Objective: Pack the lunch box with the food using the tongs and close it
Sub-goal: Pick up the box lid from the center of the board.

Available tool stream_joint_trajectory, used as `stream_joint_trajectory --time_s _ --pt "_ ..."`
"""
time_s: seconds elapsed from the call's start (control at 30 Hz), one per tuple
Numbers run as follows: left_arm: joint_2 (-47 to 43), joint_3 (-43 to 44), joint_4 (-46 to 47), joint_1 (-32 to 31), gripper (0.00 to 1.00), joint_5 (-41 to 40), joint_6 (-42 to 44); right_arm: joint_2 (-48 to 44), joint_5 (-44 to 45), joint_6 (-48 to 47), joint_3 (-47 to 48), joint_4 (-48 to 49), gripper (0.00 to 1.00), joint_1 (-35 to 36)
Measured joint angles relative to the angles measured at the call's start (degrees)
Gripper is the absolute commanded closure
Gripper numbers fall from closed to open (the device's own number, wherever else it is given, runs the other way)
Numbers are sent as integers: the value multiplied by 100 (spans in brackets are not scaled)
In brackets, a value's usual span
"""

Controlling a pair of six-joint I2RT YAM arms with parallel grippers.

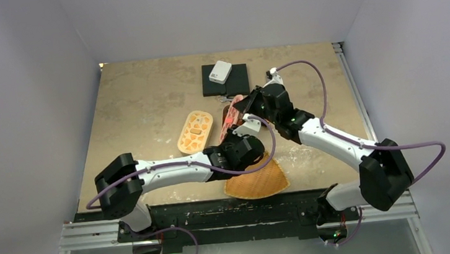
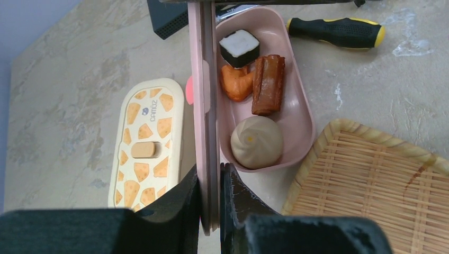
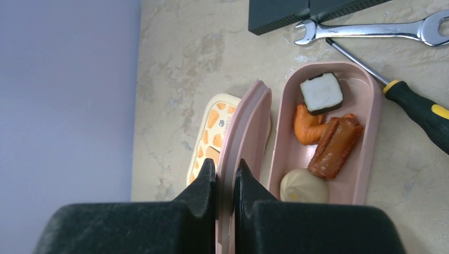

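Note:
The pink lunch box (image 2: pixel 303 103) lies open on the table and holds the food: a black-and-white piece (image 2: pixel 239 46), an orange bit (image 2: pixel 235 83), a brown sausage (image 2: pixel 268 84) and a beige bun (image 2: pixel 257 142). Its pink lid (image 2: pixel 204 79) is held up on edge above the table. My left gripper (image 2: pixel 210 172) is shut on the lid's near end. My right gripper (image 3: pixel 225 168) is shut on the same lid (image 3: pixel 249 121), beside the lunch box (image 3: pixel 372 121). In the top view both grippers meet at the lid (image 1: pixel 232 115). The tongs are out of view.
A yellow patterned box (image 2: pixel 145 143) lies left of the lid. A woven bamboo tray (image 2: pixel 370 180) sits at the near right. A yellow-and-black screwdriver (image 2: pixel 339 30) and a silver wrench (image 3: pixel 370 32) lie beyond the lunch box, next to a black box (image 3: pixel 286 13) with a white device (image 1: pixel 220 72) on it.

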Motion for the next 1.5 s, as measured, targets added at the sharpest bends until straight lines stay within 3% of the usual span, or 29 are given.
stream_joint_trajectory --time_s 0.07,0.3,0.5,0.73,0.77,1.0,1.17,1.4,1.5 --pt "33 63 -35 -35 86 -138 2 -46 -9 76 -2 37 100 0" --pt "-9 155 39 -162 38 83 26 -732 92 72 -426 291 100 15" --pt "-299 151 225 -184 14 883 186 -1209 195 55 -743 535 100 20" --pt "-1019 149 225 -105 11 2288 306 -1211 330 -442 -730 555 100 -2" --pt "-1235 136 175 4 11 2824 304 -1283 369 -691 -719 555 100 -109" --pt "-1567 -24 -240 656 10 4201 247 -1770 9 -1325 -702 590 100 -741" --pt "-2155 -39 -431 1235 10 4983 275 -2177 -1062 -1768 -739 979 100 -1189" --pt "-3095 -118 -310 2986 10 6741 260 -2253 -3248 -2085 -726 1552 100 -1224" --pt "-3126 -118 -186 3307 11 7484 210 -2253 -4074 -2028 -715 1888 100 -1226"
